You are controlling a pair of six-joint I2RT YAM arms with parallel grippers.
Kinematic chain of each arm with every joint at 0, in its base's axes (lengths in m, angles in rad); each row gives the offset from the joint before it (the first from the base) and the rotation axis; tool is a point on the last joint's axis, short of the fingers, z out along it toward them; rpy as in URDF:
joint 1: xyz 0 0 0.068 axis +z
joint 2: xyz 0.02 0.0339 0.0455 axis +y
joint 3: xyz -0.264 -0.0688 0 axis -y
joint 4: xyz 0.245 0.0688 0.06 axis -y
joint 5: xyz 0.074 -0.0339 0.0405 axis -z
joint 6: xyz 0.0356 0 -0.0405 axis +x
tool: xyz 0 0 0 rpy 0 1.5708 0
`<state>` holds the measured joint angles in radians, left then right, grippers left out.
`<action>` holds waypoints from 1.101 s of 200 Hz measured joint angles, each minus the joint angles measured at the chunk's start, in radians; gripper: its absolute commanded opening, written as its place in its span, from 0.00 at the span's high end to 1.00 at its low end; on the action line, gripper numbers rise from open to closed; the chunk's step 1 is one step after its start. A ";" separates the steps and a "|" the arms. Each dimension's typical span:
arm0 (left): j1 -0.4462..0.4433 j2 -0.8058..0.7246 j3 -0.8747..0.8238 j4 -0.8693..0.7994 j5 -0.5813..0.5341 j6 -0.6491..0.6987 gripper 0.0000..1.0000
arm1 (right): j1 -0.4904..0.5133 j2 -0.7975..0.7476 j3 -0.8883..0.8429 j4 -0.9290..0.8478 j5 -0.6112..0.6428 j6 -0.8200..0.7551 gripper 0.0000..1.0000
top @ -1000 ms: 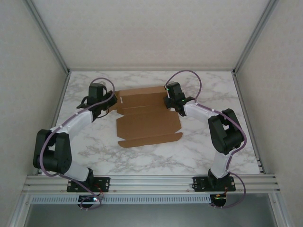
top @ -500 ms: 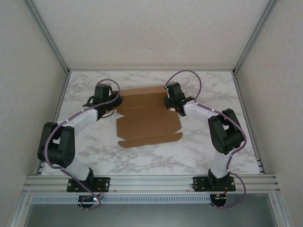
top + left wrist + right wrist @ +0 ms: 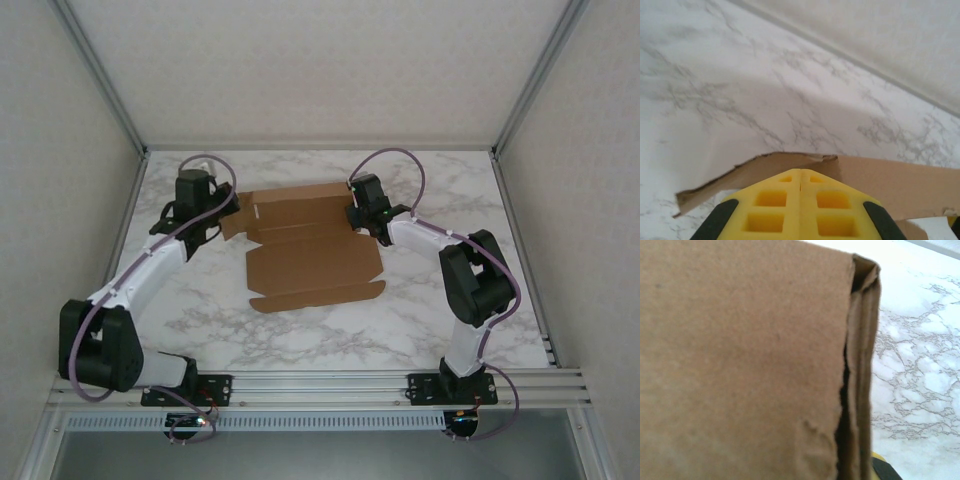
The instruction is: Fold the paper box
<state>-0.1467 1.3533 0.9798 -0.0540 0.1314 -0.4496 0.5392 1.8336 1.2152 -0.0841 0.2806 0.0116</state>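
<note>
The paper box [image 3: 310, 265] lies part-folded on the marble table [image 3: 440, 200], its front panel flat and its back panel raised. At the back panel's right end my right gripper [image 3: 358, 217] is shut on the cardboard. In the right wrist view the box's doubled edge [image 3: 862, 365] stands right in front of the camera, with a corner of one of my yellow fingertips [image 3: 880, 466] beside it. My left gripper [image 3: 210, 222] is by the box's left flap [image 3: 232, 222]. Its yellow fingers are pressed together [image 3: 800, 171], empty, their tips just over that brown flap [image 3: 755, 172].
White walls and aluminium rails [image 3: 125, 130] close the table on three sides. Bare marble stretches in front of the box [image 3: 320, 335] and to the right [image 3: 480, 200].
My left gripper moved in to the box's left flap, then drew back to the left as the arm stretched out. The right gripper and the box have stayed put.
</note>
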 measured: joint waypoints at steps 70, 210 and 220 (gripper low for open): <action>0.248 0.172 0.023 0.101 -0.026 -0.070 0.90 | 0.000 0.000 0.005 -0.010 0.000 0.000 1.00; 0.095 0.307 -0.025 0.174 0.254 -0.076 0.84 | 0.000 0.003 0.016 -0.027 -0.002 0.004 1.00; 0.079 0.301 -0.044 0.182 0.255 -0.089 0.84 | 0.000 0.003 0.016 -0.027 -0.002 0.004 1.00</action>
<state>-0.0681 1.6547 0.9360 0.1284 0.3862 -0.5388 0.5392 1.8366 1.2308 -0.1116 0.2790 0.0158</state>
